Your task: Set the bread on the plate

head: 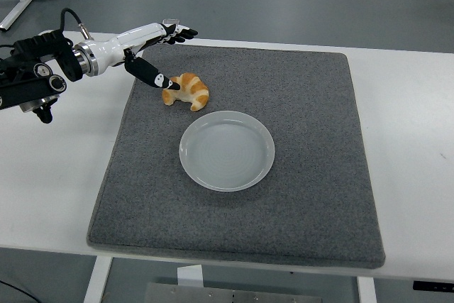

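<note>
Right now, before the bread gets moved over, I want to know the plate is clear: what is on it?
Nothing lies on the white plate; its whole dish shows bare. The croissant sits on the grey mat beside it, apart. What is under the plate is hidden.
</note>
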You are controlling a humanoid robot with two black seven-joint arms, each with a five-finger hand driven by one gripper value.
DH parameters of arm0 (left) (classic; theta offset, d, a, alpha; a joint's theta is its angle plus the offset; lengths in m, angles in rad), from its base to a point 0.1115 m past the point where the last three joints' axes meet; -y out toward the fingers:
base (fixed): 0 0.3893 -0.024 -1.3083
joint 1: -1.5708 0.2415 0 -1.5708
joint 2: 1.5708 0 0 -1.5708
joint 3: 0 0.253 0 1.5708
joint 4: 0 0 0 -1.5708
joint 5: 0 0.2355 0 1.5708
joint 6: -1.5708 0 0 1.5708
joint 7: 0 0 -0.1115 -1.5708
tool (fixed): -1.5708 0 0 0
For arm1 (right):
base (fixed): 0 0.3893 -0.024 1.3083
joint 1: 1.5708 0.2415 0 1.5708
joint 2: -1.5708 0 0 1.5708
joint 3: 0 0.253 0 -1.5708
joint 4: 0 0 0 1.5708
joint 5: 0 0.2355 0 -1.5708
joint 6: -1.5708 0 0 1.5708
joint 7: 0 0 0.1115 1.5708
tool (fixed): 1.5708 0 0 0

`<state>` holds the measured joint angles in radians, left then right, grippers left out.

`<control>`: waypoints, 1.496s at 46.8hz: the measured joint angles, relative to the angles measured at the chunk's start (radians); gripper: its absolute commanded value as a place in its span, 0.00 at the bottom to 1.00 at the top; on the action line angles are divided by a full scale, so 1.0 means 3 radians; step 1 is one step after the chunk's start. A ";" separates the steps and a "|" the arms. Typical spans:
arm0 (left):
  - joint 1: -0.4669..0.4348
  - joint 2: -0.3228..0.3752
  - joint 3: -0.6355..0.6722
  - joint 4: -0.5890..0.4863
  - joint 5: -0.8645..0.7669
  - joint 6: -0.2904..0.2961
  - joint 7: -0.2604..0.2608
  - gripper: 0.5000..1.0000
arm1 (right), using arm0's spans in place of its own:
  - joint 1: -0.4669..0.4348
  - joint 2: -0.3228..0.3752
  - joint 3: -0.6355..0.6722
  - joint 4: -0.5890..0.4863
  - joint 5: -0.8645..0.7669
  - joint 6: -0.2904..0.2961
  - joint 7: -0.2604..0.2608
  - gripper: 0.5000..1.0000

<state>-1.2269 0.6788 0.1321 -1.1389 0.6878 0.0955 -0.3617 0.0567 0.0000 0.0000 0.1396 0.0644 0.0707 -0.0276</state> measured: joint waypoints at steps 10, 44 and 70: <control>0.0211 -0.0243 0.0015 0.0394 0.0022 0.0110 -0.0049 0.98 | 0.0000 0.0000 0.0000 0.0000 0.0000 -0.0001 -0.0001 0.90; 0.0371 -0.0880 0.0051 0.1214 0.0044 0.0131 -0.0148 0.97 | -0.0003 0.0000 0.0000 0.0000 0.0000 -0.0001 -0.0001 0.90; 0.0493 -0.1092 0.0054 0.1561 0.0038 0.0150 -0.0231 0.95 | -0.0001 0.0000 0.0000 0.0000 0.0000 -0.0001 -0.0001 0.90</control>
<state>-1.0790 0.3512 0.1483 -0.6707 0.6991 0.1406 -0.4310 0.0564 0.0000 0.0000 0.1396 0.0644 0.0703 -0.0278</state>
